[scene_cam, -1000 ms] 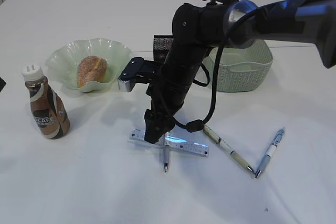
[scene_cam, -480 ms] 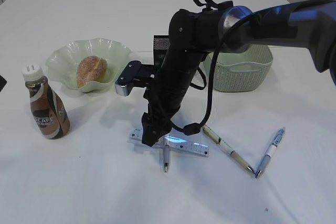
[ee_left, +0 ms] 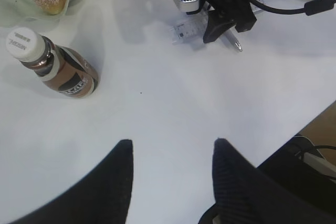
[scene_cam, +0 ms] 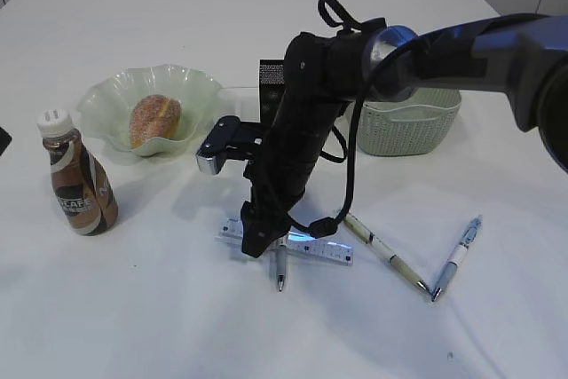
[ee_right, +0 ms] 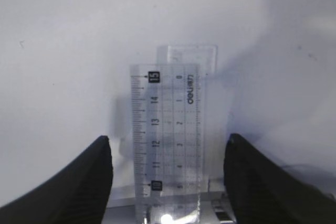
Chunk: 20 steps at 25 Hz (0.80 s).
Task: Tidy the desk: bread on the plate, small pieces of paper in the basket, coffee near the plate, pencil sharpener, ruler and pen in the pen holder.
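The ruler [ee_right: 167, 129] lies flat on the desk [scene_cam: 177, 308], crossed over a pen [scene_cam: 280, 268]. Its long axis runs straight between the spread, empty jaws of the right gripper [ee_right: 167, 182] directly above. The left gripper [ee_left: 170, 177] hangs released, far off.

- One bun [scene_cam: 154, 119], lying in the plate.
- One plate [scene_cam: 191, 86], towards the desk's [scene_cam: 133, 326] left edge.
- One bottle [scene_cam: 79, 184], nearer the front edge than the plate.
- One basket [scene_cam: 417, 126], on the right half.
- One holder [scene_cam: 271, 86], mostly hidden behind the arm.
- One ruler [scene_cam: 328, 253], mid-desk.
- Three pens: one [scene_cam: 280, 270] under the ruler, one [scene_cam: 386, 254] just right of it, one [scene_cam: 456, 257] nearest the right edge.
- Two grippers: left [ee_left: 170, 182], right [ee_right: 168, 177].
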Tool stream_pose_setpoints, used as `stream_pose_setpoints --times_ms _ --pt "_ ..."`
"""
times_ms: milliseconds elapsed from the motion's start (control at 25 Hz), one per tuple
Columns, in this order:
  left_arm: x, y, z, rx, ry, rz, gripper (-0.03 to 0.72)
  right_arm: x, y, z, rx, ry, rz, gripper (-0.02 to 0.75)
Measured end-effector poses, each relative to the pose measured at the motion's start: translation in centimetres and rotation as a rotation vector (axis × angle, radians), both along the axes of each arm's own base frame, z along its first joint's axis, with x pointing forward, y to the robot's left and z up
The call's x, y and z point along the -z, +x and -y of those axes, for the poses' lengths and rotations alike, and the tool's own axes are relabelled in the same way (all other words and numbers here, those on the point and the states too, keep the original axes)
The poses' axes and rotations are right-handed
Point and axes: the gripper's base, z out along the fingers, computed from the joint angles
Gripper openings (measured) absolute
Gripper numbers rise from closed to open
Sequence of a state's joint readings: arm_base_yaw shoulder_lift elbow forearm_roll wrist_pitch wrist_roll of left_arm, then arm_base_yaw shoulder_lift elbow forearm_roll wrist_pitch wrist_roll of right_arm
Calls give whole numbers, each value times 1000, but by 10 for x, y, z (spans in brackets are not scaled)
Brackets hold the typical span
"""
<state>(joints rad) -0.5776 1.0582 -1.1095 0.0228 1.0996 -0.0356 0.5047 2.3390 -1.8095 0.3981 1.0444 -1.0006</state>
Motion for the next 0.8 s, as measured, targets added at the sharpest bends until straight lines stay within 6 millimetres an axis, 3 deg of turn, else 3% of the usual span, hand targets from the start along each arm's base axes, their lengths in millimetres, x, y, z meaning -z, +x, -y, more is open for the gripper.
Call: stream_pose_setpoints --times_ms 360,800 --pt "0 0 0 0 0 0 341 1 0 0 2 -3 -2 437" --pt "0 0 0 0 0 0 341 5 0 0 2 -6 -9 419"
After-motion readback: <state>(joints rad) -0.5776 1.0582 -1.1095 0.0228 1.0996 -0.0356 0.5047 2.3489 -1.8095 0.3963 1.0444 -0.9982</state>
